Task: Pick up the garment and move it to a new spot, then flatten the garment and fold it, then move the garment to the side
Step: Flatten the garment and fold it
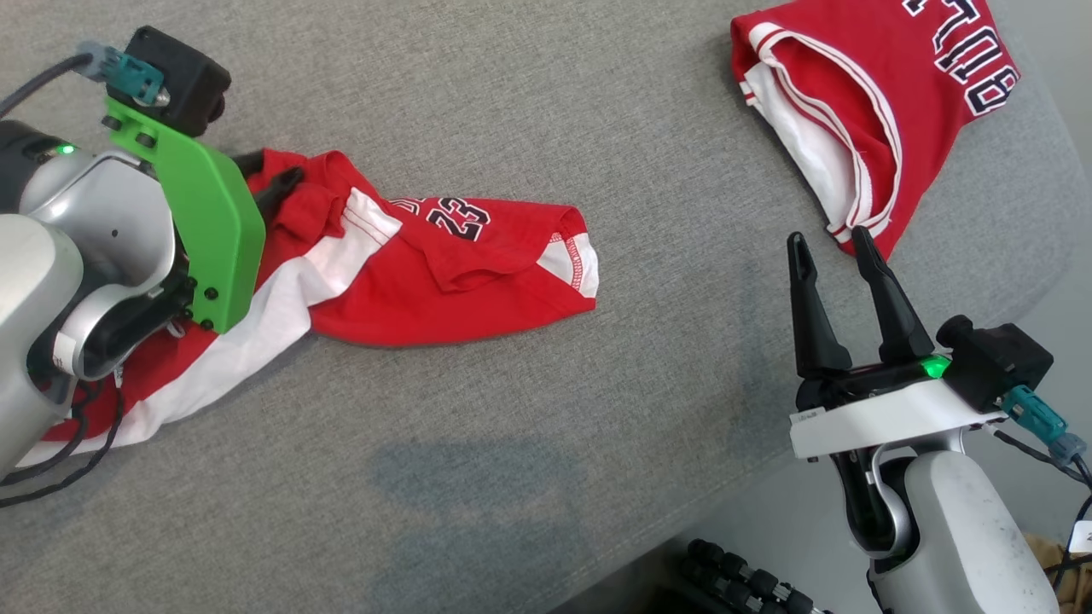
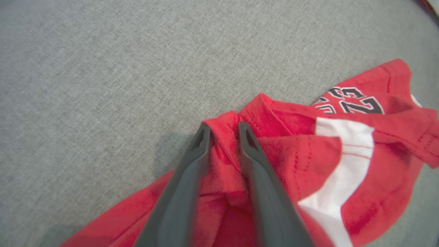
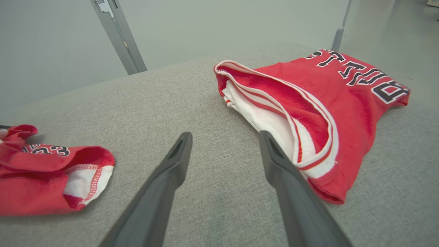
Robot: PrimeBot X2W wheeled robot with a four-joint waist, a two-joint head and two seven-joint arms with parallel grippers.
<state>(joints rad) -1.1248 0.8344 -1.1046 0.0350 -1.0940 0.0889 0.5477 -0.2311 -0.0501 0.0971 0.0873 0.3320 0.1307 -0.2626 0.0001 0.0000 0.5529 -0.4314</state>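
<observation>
Garment (image 1: 444, 264) is lying crumpled at 9 o'clock on the grey pad (image 1: 597, 443). It is red with white panels, one hem pointing toward centre, the other end trailing under the left arm toward 8.

Left gripper (image 2: 223, 132) is standing narrow, with a ridge of red cloth running between its fingers; can't tell whether it is pinching. Right gripper (image 1: 829, 239) is hanging wide at 4 o'clock, holding nothing.

Handling, my guess: light, limp knit with no stiffness, likely sagging, dragging and bunching when lifted. The best hold is looking like a stitched edge, waistband or hem, not a loose mid-panel fold.

Around: a second red jersey (image 1: 887, 102), folded, is sitting at 1 o'clock, near the right fingertips; touching or not, can't tell. It is crowding that side, so centre is looking the safer place for spreading.
</observation>
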